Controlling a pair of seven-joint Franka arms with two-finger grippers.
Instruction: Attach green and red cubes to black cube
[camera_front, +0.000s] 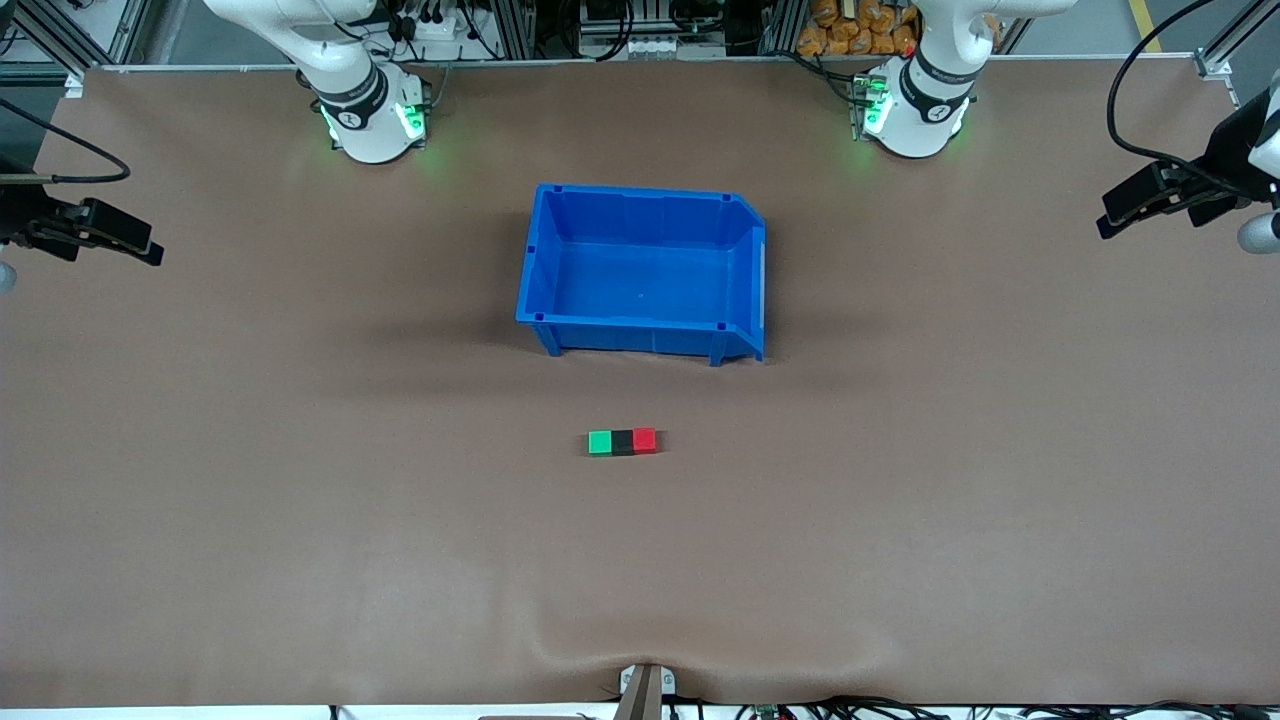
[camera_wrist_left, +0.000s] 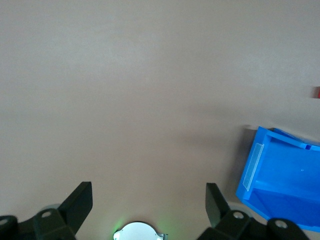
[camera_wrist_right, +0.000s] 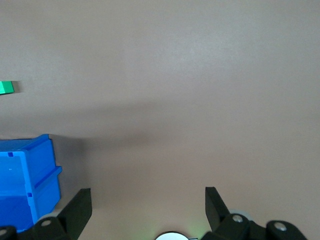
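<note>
The green cube (camera_front: 600, 442), the black cube (camera_front: 623, 442) and the red cube (camera_front: 645, 440) lie in one row on the table, touching, black in the middle, nearer to the front camera than the blue bin (camera_front: 642, 342). The green cube is toward the right arm's end, the red toward the left arm's end. My left gripper (camera_front: 1105, 222) is open and empty, up over the table's edge at the left arm's end. My right gripper (camera_front: 150, 250) is open and empty, up over the right arm's end. The right wrist view shows the green cube (camera_wrist_right: 7, 87); the left wrist view shows a sliver of red cube (camera_wrist_left: 317, 92).
The blue bin is empty and stands mid-table between the arm bases and the cubes; it shows in the left wrist view (camera_wrist_left: 280, 175) and the right wrist view (camera_wrist_right: 25, 180). The brown table mat (camera_front: 300, 480) has a wrinkle near the front edge.
</note>
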